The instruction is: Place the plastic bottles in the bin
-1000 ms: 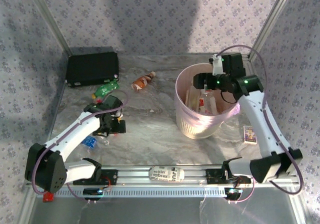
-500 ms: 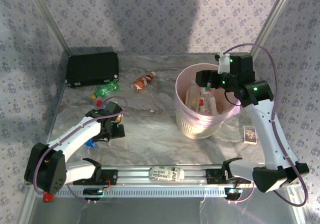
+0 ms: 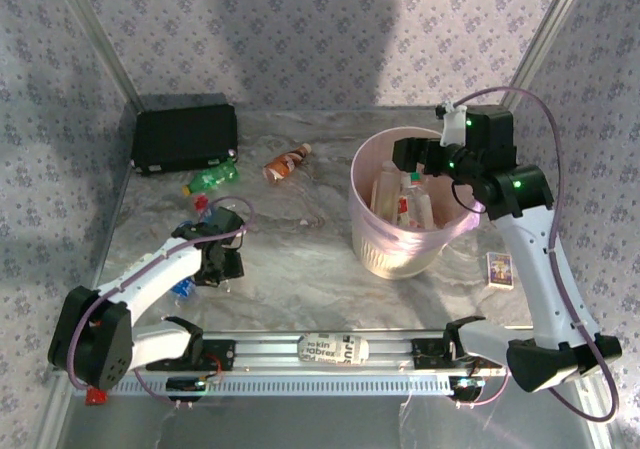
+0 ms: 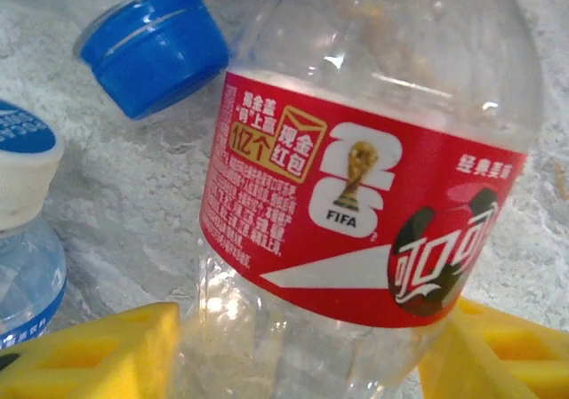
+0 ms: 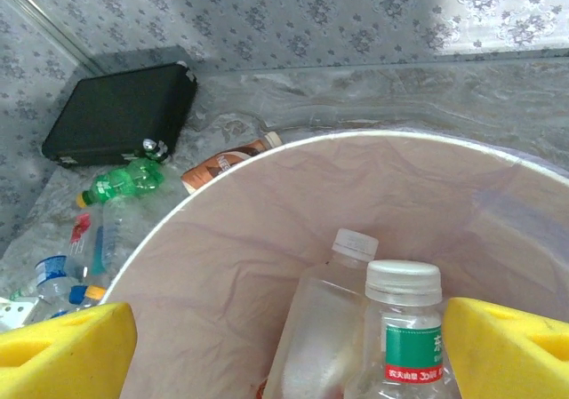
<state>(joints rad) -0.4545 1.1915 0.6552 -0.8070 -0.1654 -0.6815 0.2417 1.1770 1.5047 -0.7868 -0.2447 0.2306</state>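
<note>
A flat black case (image 3: 186, 134) is lying closed in the far left corner of the marbled table (image 3: 300, 259), close against the side wall. A small picture card (image 3: 500, 269) is resting flat near the right edge. A black-and-white printed strip (image 3: 333, 349) is sitting on the metal rail (image 3: 270, 350) that is running along the near edge. Floral-patterned walls (image 3: 300, 39) are closing the table in, with a broad shadow falling across the back one.

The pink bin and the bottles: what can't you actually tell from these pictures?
- Top view: the bin's wall and the right gripper hide part of the bottles inside, so no count.
- Left wrist view: the red-label bottle's cap is cut off by the top edge; whether the left gripper grips it is unclear.
- Top view: the card is too small to read.
</note>
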